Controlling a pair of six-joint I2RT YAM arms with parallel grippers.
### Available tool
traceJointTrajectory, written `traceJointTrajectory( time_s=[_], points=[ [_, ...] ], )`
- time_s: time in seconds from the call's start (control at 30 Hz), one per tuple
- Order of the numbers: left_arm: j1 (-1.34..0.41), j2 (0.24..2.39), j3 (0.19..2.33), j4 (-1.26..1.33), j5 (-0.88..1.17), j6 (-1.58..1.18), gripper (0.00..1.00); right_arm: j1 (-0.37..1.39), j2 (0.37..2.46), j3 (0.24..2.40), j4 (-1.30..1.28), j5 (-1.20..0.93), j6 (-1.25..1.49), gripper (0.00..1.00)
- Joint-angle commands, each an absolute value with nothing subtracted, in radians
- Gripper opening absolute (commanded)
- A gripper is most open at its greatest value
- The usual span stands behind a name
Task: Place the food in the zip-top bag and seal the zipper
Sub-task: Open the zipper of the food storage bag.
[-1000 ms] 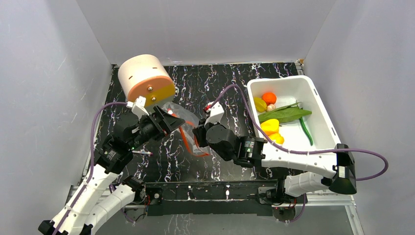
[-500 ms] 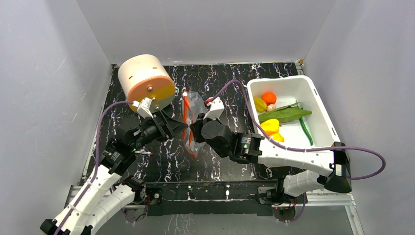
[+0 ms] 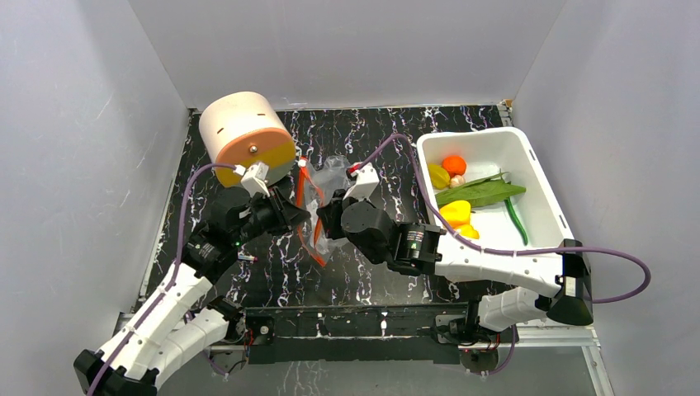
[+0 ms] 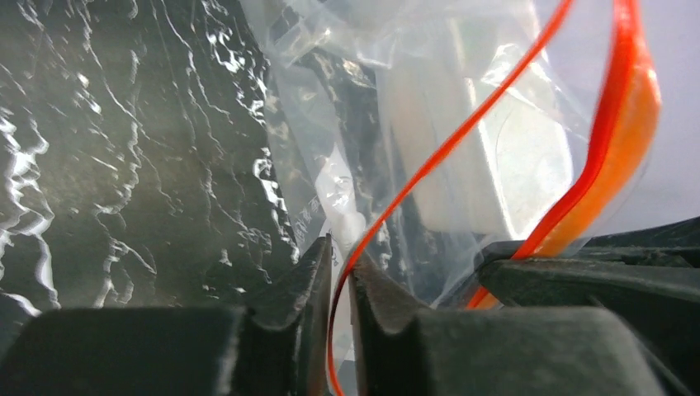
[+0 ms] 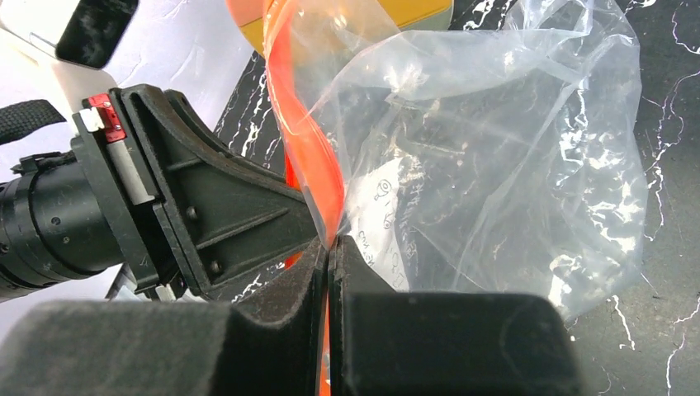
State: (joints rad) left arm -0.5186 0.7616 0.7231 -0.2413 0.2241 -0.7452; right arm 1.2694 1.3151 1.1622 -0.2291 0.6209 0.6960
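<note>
Faintly, small print (image 5: 384, 196) on zip-top bag (image 5: 512, 157), unreadable

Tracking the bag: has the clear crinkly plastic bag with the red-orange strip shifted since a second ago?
Yes. The clear bag has shifted near the cream-and-orange round drum: its red-orange strip, a second ago just below it in the top view, now reaches beside it.

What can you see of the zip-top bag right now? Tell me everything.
The zip-top bag is clear, crinkly plastic with faint printing and a red-orange zipper along its mouth. The mouth is parted, with its two strips apart, and the bag looks empty. It hangs crumpled between the two arms. The left tool pinches one thin strip, and the right tool is clamped on the mouth edge opposite.
</note>
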Motion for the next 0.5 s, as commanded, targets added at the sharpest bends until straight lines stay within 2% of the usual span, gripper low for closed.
traceJointTrajectory(
  time_s=[0.0,0.23,0.33,0.47],
  points=[
    [-0.515,0.740,0.776,-0.256,0.167,-0.670,0.01,1.268,1.305,1.161,-0.227,0.653,0.710,0.00],
    [-0.515,0.695,0.814,-0.349,-0.013,-0.582,0.00,1.170,1.275,1.109,-0.417,0.696,0.756,0.00],
    [-0.515,0.682,0.815,-0.381,-0.100,-0.560,0.00,1.140,1.204,1.037,-0.409,0.699,0.779,0.00],
    [-0.515,0.682,0.808,-0.372,-0.099,-0.527,0.00,1.135,1.189,0.993,-0.385,0.667,0.800,0.00]
  ],
)
